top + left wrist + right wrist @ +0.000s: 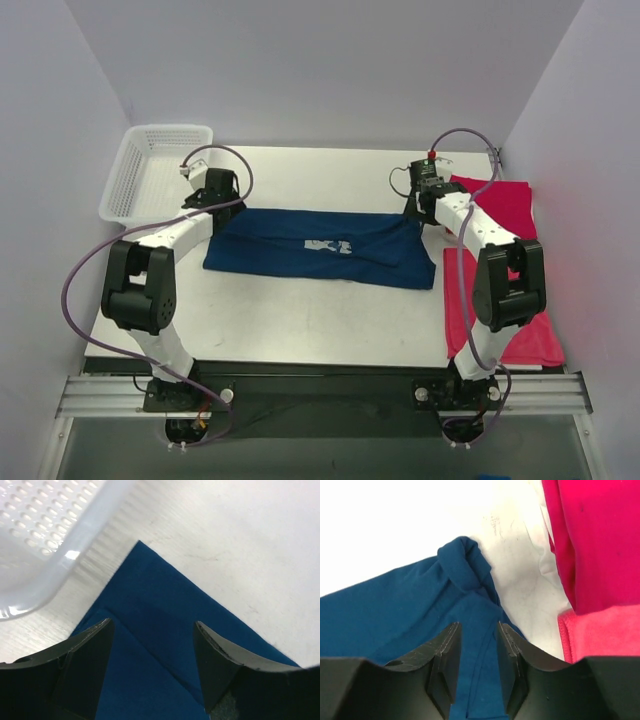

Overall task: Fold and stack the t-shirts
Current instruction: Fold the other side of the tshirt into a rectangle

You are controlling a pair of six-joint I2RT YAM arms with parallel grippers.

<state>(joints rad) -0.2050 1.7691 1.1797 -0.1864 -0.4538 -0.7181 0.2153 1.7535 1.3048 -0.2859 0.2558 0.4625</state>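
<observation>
The navy blue cotton t-shirt [290, 250] lay folded into a long flat band across the middle of the white surface [300, 315]. Its long axis ran left to right, from the left arm to the right arm. A pale print [328, 245] faced up at the centre of the band; its lettering was too small to read.

The left claw [152, 630] stood above the band's left far corner with its jaws wide apart and nothing between them. The left wrist view showed that corner as a clean, sharp point with a fold line crossing it, which the top view did not resolve.

The right claw [477, 630] stood over the band's right far corner with its jaws narrowly parted. Navy cloth lay beneath the gap, and none was seen pinched. The right wrist view showed that corner bunched into a small roll.

The crimson red t-shirts [508, 203] lay just beside the band's right end along the right edge of the surface, partly under the right arm. The white plastic mesh basket [150, 170] sat at the far left corner, near the left claw.
</observation>
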